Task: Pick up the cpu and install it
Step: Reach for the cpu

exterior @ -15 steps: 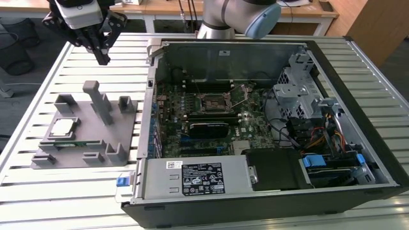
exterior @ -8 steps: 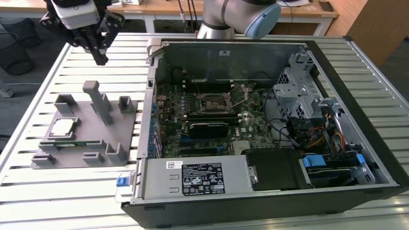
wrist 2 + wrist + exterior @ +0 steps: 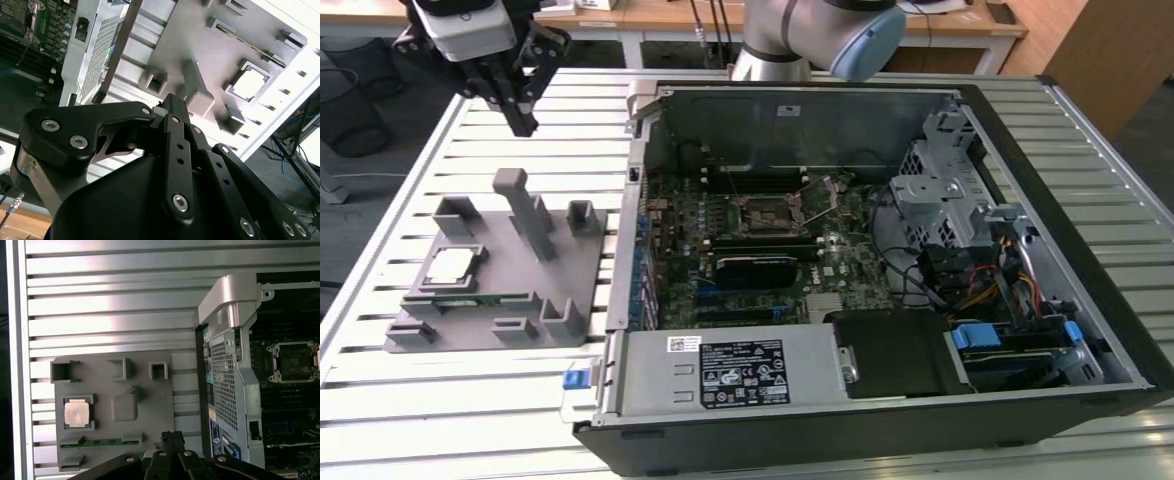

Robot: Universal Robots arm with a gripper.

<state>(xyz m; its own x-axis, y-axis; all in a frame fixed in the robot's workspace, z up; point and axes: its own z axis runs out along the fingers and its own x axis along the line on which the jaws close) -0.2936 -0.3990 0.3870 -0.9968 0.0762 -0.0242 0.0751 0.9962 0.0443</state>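
The exterior view looks steeply down (from afar) on the open black computer case (image 3: 854, 440), grey moulded plastic fixture (image 3: 580, 265) at its nine o'clock; both wrist views share these, closer.

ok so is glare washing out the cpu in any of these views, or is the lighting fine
Second wrist view: the cpu is blown out to near white. First wrist view: the cpu looks pale with its darker rim readable, but bright glare streaks run along the table slats. Exterior view: even light, the cpu reads fine, the inside of the computer case is dimmer.
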